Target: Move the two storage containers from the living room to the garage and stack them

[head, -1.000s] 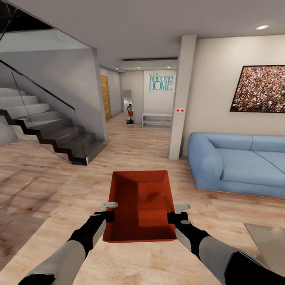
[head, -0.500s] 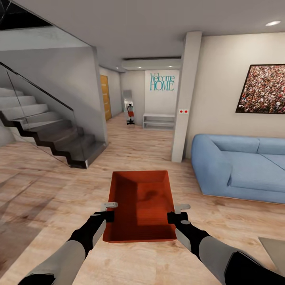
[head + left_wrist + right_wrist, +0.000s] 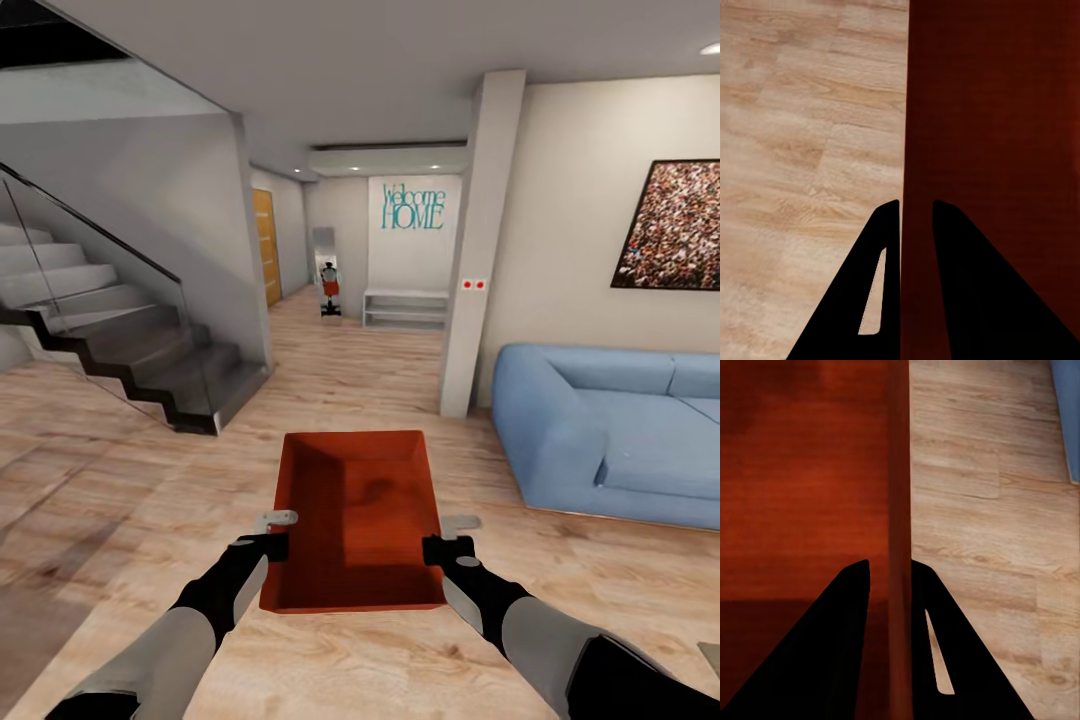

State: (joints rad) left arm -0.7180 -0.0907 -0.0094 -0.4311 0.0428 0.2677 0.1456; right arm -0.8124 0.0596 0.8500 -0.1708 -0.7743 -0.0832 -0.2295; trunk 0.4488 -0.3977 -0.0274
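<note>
I hold one orange-red storage container (image 3: 358,520) level in front of me above the light wood plank floor of the living room. My left gripper (image 3: 275,535) is shut on its left wall, and my right gripper (image 3: 450,538) is shut on its right wall. In the left wrist view the black fingers (image 3: 870,300) pinch the thin container wall (image 3: 916,150). In the right wrist view the black fingers (image 3: 840,652) straddle the other container wall (image 3: 898,510). The bin is empty inside.
A blue sofa (image 3: 610,430) stands at the right, a white pillar (image 3: 480,240) beside it. A dark staircase with a glass rail (image 3: 130,340) rises at the left. A hallway with a "Welcome HOME" wall (image 3: 410,205) and a white bench (image 3: 405,308) lies ahead.
I have moved forward, so sofa, pillar and picture slid right in the frame. The container and both grippers keep the same place relative to me.
</note>
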